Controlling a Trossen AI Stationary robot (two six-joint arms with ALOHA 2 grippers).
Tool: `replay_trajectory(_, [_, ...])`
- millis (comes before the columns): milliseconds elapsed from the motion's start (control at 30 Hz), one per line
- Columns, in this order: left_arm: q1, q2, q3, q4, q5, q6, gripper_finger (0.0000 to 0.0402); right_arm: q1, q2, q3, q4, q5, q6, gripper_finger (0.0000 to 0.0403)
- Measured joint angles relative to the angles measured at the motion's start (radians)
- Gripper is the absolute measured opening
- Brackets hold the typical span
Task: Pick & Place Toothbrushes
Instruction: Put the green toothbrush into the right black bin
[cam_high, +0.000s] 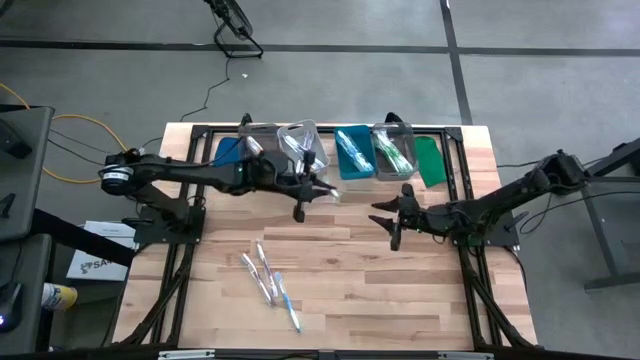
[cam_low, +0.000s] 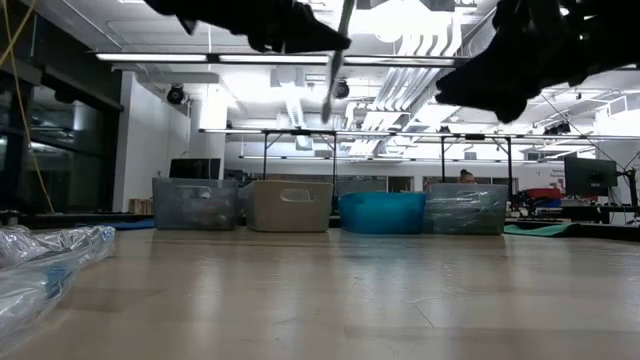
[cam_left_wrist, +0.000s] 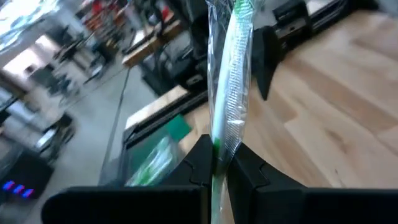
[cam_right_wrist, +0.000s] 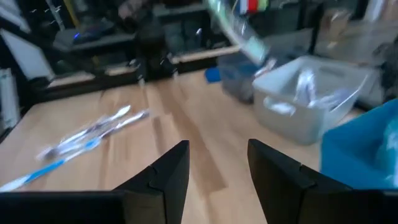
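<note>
Toothbrushes lie loose near 6 o'clock on our table, some sit in the 12 o'clock bins, our left gripper pinches a green wrapped one aloft, our right gripper hangs open and empty, so much sorting remains.

You have one wrapped toothbrush, green at its head and sealed in clear crinkled film, raised above the tabletop and pinched partway along between closed jaws. A loose cluster of toothbrushes lies flat near the tabletop's middle, pale handles with a blue one at the near end. More toothbrushes with green accents rest in a bin along the far edge.
</note>
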Motion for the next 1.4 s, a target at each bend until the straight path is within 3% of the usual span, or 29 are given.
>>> replay_trajectory(267, [0.075, 0.117, -0.001, 0.273, 0.276, -0.005, 0.0015, 0.002, 0.061, 0.0, 0.25, 0.037, -0.209, 0.0155])
replay_trajectory(367, [0.084, 0.152, 0.0, 0.357, 0.334, -0.027, 0.0015, -0.019, 0.119, 0.001, 0.344, 0.032, -0.295, 0.0155])
replay_trajectory(767, [0.088, 0.18, -0.001, 0.405, 0.37, -0.037, 0.0015, -0.118, 0.372, 0.171, 0.43, 0.034, -0.559, 0.0155])
replay_trajectory(1033, [0.089, 0.18, -0.001, 0.392, 0.368, -0.037, 0.0015, -0.146, 0.434, 0.243, 0.426, 0.072, -0.595, 0.0154])
replay_trajectory(1133, [0.089, 0.18, 0.0, 0.389, 0.37, -0.037, 0.0015, -0.145, 0.433, 0.243, 0.428, 0.077, -0.594, 0.0134])
replay_trajectory(1333, [0.089, 0.18, 0.0, 0.388, 0.368, -0.04, 0.0045, -0.146, 0.428, 0.243, 0.424, 0.034, -0.564, 0.0029])
replay_trajectory(1400, [0.089, 0.18, 0.0, 0.387, 0.371, -0.04, 0.0058, -0.145, 0.428, 0.243, 0.424, 0.009, -0.562, 0.0015])
